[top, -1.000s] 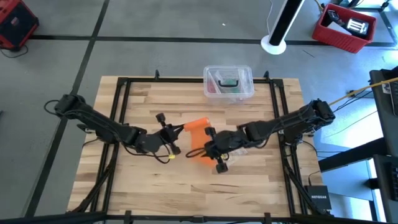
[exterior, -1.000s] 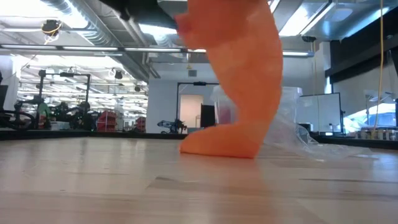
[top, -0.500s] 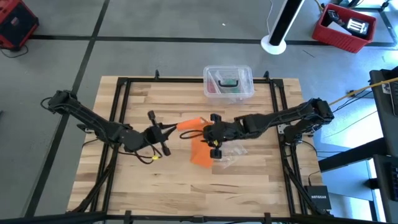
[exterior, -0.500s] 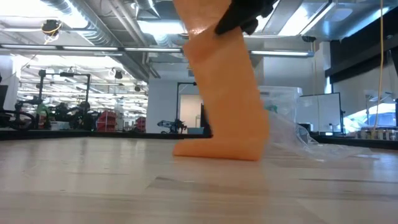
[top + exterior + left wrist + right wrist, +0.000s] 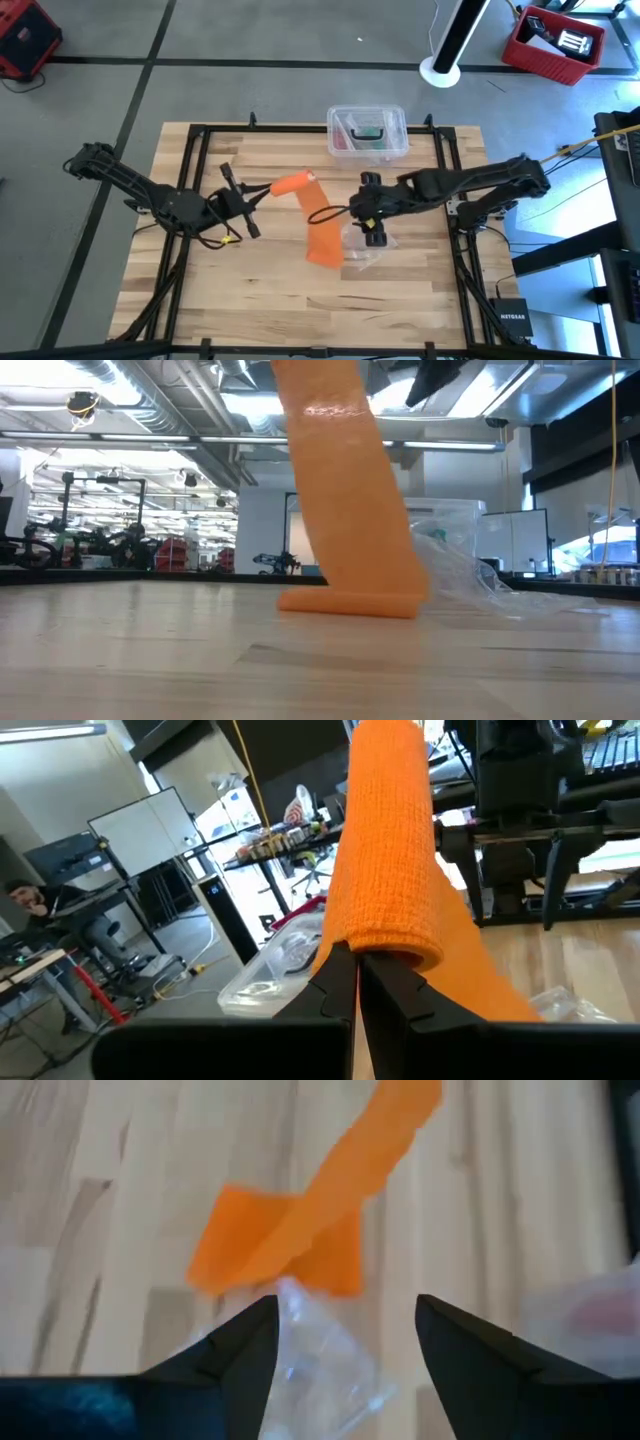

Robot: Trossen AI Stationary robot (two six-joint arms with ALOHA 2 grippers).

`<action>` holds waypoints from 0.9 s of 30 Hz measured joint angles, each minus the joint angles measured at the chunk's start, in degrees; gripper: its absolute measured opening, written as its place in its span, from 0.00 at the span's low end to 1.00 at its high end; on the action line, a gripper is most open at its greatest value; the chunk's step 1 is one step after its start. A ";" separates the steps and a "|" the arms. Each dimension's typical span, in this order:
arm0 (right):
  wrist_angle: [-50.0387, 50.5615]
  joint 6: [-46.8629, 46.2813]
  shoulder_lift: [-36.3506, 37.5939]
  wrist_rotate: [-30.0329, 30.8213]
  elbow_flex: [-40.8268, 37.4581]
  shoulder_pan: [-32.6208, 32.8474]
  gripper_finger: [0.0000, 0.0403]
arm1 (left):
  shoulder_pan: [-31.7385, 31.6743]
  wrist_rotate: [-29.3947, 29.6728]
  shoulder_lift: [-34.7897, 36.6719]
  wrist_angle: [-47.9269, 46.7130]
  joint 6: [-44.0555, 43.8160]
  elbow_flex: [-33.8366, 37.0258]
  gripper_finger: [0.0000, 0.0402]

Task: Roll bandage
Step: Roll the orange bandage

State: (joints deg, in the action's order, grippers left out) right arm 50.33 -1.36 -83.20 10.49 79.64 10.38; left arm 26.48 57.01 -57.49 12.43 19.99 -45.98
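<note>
Mid-roll: left end effector [image 5: 243, 200] clamped on bandage [image 5: 312, 222] roll end, strip trailing to surface [image 5: 250, 290]. Right end effector [image 5: 370, 210] apart, empty. Next: regrip strip w/ tension.

From my remote station: grey tiled floor [image 5: 260, 40] surrounds the wooden surface [image 5: 250, 290]; beyond it, a red crate [image 5: 553, 42], white post [image 5: 452, 40], ceiling strip lights [image 5: 120, 440].

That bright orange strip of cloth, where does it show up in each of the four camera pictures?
High view: the bandage lies mid-table, one end lifted.
Low view: it rises from the tabletop, centre.
Left wrist view: it is pinched in the left gripper.
Right wrist view: it lies ahead.
Shared landmark: the crumpled clear wrapper beside it.
</note>
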 joint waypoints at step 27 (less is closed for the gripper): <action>-65.83 -4.20 -2.00 1.89 -26.01 -5.46 0.57 | 0.44 -1.36 0.06 -1.78 -3.29 -0.07 0.00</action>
State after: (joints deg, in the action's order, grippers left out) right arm -15.49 -5.56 -85.20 12.38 53.63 4.92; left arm 26.92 55.66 -57.43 10.66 16.70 -46.04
